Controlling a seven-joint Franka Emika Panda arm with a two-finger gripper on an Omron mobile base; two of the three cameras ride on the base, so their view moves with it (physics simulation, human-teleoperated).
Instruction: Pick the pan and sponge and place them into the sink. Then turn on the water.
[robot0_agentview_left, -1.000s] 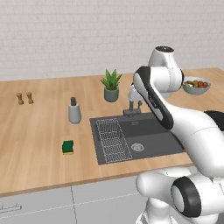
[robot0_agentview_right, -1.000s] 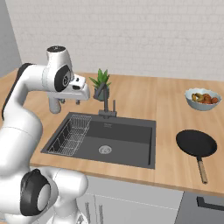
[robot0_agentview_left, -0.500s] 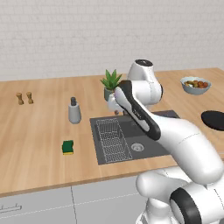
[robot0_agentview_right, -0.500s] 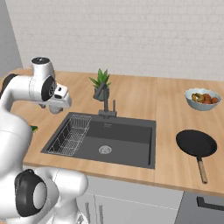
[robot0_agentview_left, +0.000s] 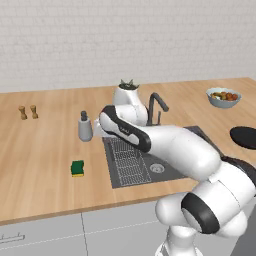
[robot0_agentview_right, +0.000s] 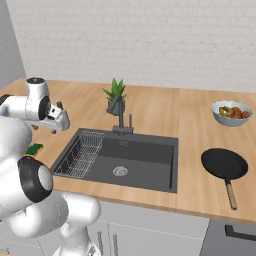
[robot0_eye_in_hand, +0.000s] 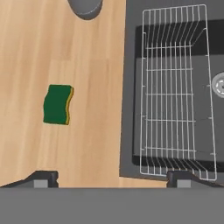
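The green-topped sponge (robot0_eye_in_hand: 57, 104) lies flat on the wooden counter left of the sink (robot0_eye_in_hand: 131, 87); it also shows in the base views (robot0_agentview_left: 77, 168) (robot0_agentview_right: 34, 148). My gripper (robot0_eye_in_hand: 113, 180) hovers open and empty above the sink's left rim, between the sponge and the wire rack (robot0_eye_in_hand: 177, 92), with its fingertips (robot0_eye_in_hand: 43, 178) set wide apart. The black pan (robot0_agentview_right: 224, 164) sits on the counter right of the sink (robot0_agentview_right: 150, 145), handle toward the front edge. No water falls from the dark faucet (robot0_agentview_right: 121, 117).
A grey soap bottle (robot0_agentview_left: 85, 126) stands just behind the sponge, beside the sink's left rim. A potted plant (robot0_agentview_right: 116, 97) is behind the faucet. A fruit bowl (robot0_agentview_right: 231, 112) sits at the back right, two small shakers (robot0_agentview_left: 28, 112) at the far left.
The arm has swung left from above the faucet to over the sink's left rim, and the jaws have stayed wide open. Sponge and pan have stayed where they were.
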